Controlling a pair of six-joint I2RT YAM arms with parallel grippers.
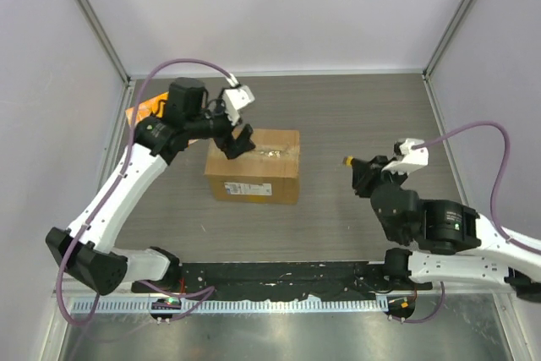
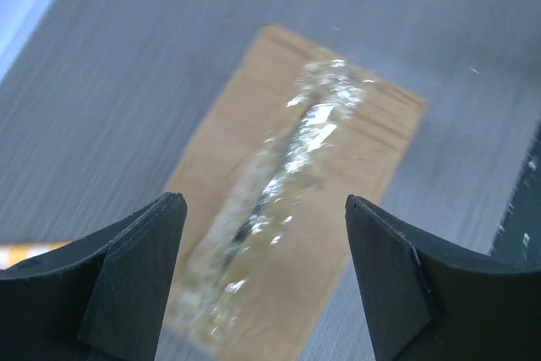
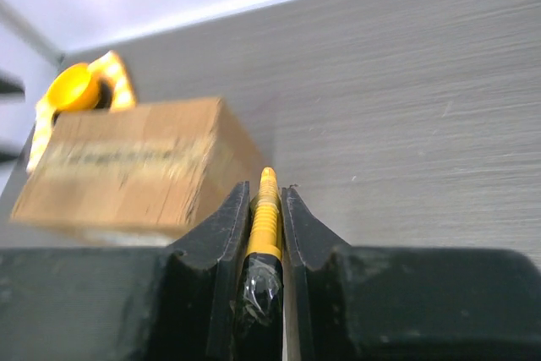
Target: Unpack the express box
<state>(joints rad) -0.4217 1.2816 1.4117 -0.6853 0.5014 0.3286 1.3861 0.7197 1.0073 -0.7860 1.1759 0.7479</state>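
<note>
My left end effector (image 2: 264, 209) hangs spread apart over the taped brown cardboard box (image 1: 258, 177); my right end effector (image 3: 266, 189) is clamped on a slim yellow-and-black tool (image 3: 266, 227).

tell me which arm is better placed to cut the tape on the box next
Right, likely: the right end effector is shut on a yellow-and-black tool pointing at the express box. The left end effector hangs open and empty over the taped seam, better suited to steadying the box.
</note>
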